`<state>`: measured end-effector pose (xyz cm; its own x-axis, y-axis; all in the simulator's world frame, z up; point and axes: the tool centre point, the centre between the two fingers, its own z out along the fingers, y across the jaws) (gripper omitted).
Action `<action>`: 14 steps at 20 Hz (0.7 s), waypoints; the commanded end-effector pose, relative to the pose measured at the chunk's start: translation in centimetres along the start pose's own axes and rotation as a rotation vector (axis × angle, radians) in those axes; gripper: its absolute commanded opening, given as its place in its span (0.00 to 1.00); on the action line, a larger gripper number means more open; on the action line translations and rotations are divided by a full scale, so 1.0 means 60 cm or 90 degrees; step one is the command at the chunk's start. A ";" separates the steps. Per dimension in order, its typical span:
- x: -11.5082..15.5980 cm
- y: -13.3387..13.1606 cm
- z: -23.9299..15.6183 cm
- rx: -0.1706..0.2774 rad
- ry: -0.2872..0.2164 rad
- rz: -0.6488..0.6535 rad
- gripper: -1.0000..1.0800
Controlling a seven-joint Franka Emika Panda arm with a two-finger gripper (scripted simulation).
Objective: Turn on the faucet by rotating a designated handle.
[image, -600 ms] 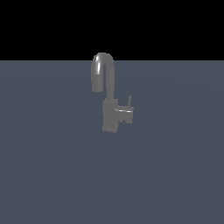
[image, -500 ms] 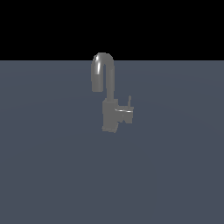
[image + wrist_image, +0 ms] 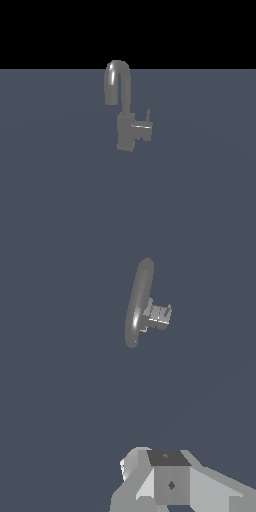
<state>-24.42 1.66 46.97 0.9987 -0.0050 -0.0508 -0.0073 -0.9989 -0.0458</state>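
Observation:
The dull-grey faucet stands upright on the dark floor, its gooseneck spout curving over toward the exterior view's left. The handle is a short boxy stub sticking out of the base toward the exterior view's right, and a thin lever pin rises from it. From the wrist view, the faucet and the handle are seen from above and far off. My gripper shows only as grey blocks at the wrist view's edge, well apart from the faucet. It does not appear in the exterior view.
A flat dark blue-grey floor surrounds the faucet on all sides. Beyond its far edge there is only black background.

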 end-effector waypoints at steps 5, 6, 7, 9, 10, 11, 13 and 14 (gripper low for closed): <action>0.040 0.001 0.005 0.041 -0.031 0.042 0.00; 0.048 0.002 0.006 0.049 -0.037 0.051 0.00; 0.056 0.003 0.007 0.058 -0.044 0.060 0.00; 0.075 0.005 0.010 0.078 -0.059 0.080 0.00; 0.085 0.006 0.012 0.088 -0.067 0.091 0.00; 0.095 0.007 0.014 0.099 -0.075 0.101 0.00; 0.115 0.010 0.019 0.120 -0.091 0.123 0.00; 0.125 0.012 0.021 0.131 -0.099 0.134 0.00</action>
<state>-17.89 1.11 45.55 0.9637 -0.1670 -0.2084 -0.2091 -0.9573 -0.1996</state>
